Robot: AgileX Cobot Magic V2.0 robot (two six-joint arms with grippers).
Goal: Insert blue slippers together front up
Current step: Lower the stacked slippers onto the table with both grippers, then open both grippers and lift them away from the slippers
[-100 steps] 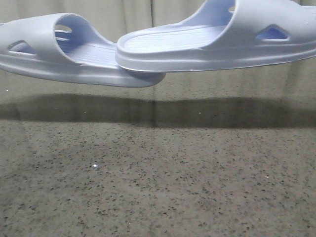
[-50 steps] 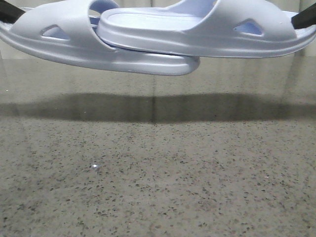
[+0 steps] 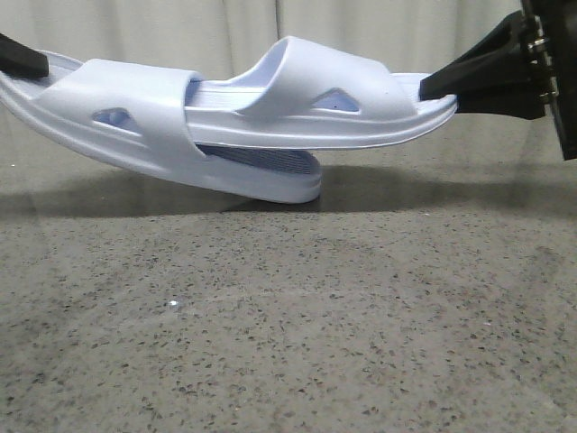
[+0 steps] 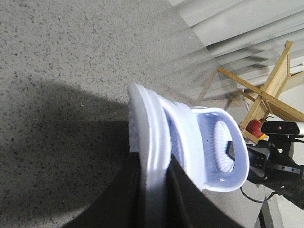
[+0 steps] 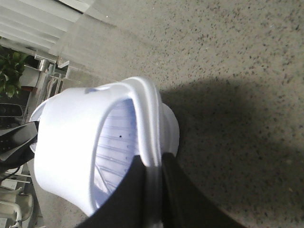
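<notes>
Held above worktop (image 3: 288, 316): left slipper (image 3: 135, 135) pinched at toe rim by left fingers (image 4: 118, 194); right slipper (image 3: 315, 108) likewise by right fingers (image 5: 175, 190), heel threaded under left strap. Judged light, soft, flexible foam; toe-rim hold adequate.

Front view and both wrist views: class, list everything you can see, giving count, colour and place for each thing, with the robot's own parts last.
blue slippers: two, pale blue, held above the table, one pushed through the other's strap, toes pointing opposite ways.
table: one, speckled grey-brown, below the slippers.
curtain: one, pale, behind the table.
wooden frame: one, light wood, background of left wrist view.
plant: one, green, background of right wrist view.
left hand: one, black, shut on one slipper's sole edge.
right hand: one, black, shut on the other slipper's edge.
</notes>
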